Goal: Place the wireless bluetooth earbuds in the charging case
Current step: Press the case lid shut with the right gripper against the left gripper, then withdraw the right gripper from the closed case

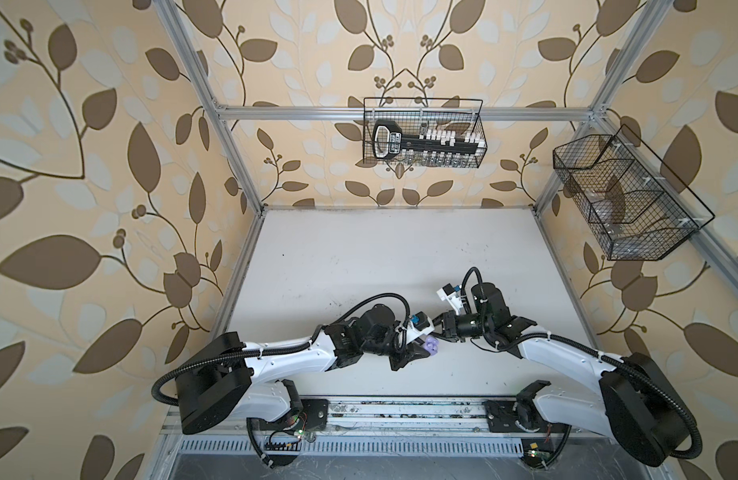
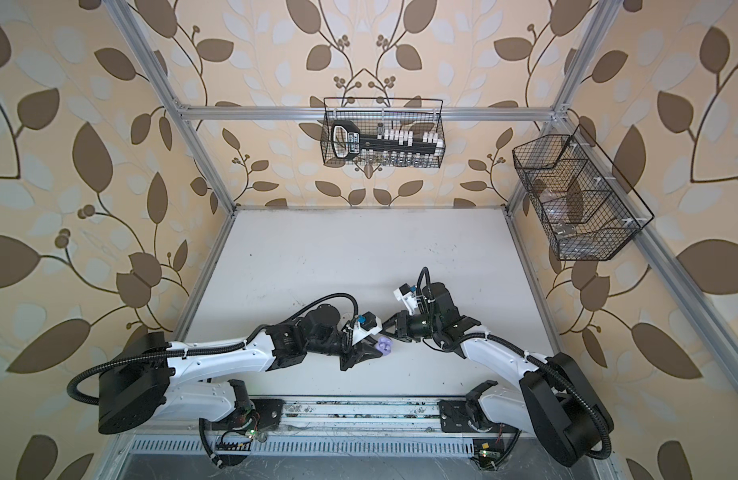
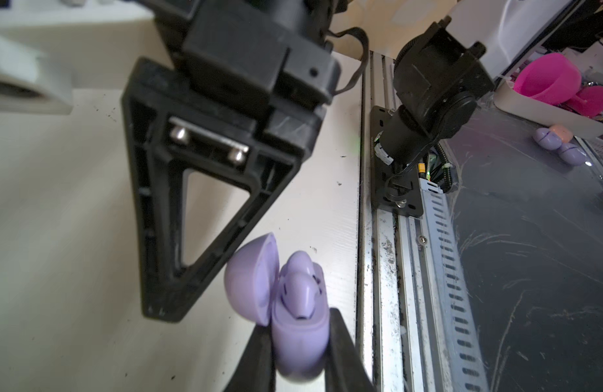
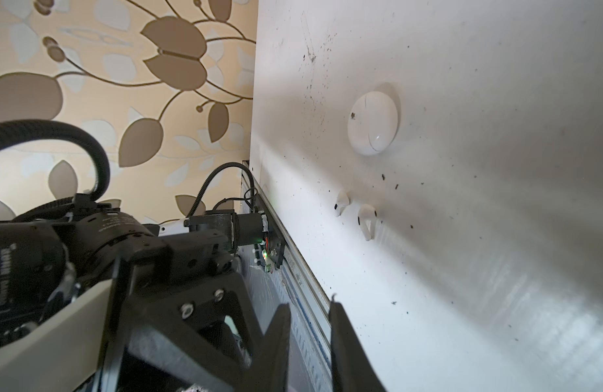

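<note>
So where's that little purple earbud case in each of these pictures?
Both top views: lilac case, just below centre.
Left wrist: close up, lid open, clamped between the left tool fingers.
Right wrist: not in it.
Shared landmark: the scuffed metal rail, visible in all four.

Can't see most of the lilac case (image 1: 432,345) in both top views: tucked under the left gripper (image 1: 426,350). Its lower end is just inside the frame edge in left wrist view. Can't resolve lilac earbuds (image 3: 303,292) inside: blurred. Can't read wall basket (image 1: 462,160) contents.
</note>
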Robot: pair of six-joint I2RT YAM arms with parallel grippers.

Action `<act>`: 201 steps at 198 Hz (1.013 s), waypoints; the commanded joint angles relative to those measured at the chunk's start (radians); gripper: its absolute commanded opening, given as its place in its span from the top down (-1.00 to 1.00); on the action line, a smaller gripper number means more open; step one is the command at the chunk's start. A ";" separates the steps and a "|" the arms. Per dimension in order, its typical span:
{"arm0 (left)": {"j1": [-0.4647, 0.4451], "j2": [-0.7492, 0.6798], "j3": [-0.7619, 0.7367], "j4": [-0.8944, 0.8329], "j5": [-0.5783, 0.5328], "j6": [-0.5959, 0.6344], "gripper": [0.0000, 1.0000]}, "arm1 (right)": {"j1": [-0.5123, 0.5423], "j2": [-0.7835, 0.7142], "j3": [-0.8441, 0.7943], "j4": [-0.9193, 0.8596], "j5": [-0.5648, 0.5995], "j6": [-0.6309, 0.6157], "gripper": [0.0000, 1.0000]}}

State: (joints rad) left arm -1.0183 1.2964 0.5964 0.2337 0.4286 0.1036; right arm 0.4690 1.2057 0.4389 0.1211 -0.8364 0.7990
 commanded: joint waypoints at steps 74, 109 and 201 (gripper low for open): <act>-0.048 -0.018 0.036 -0.053 -0.174 0.101 1.00 | 0.005 0.007 -0.012 0.000 -0.151 -0.004 0.46; -0.049 -0.043 0.018 -0.034 -0.229 0.102 1.00 | 0.048 0.014 -0.010 0.000 -0.152 -0.007 0.46; -0.047 -0.054 -0.009 0.029 -0.342 0.058 0.99 | 0.022 -0.183 0.006 -0.107 0.057 -0.016 0.35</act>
State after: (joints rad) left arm -1.0737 1.2465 0.5831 0.1673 0.1722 0.1890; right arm 0.4965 1.1114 0.4377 0.0769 -0.8795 0.7822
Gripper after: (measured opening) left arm 0.217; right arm 0.307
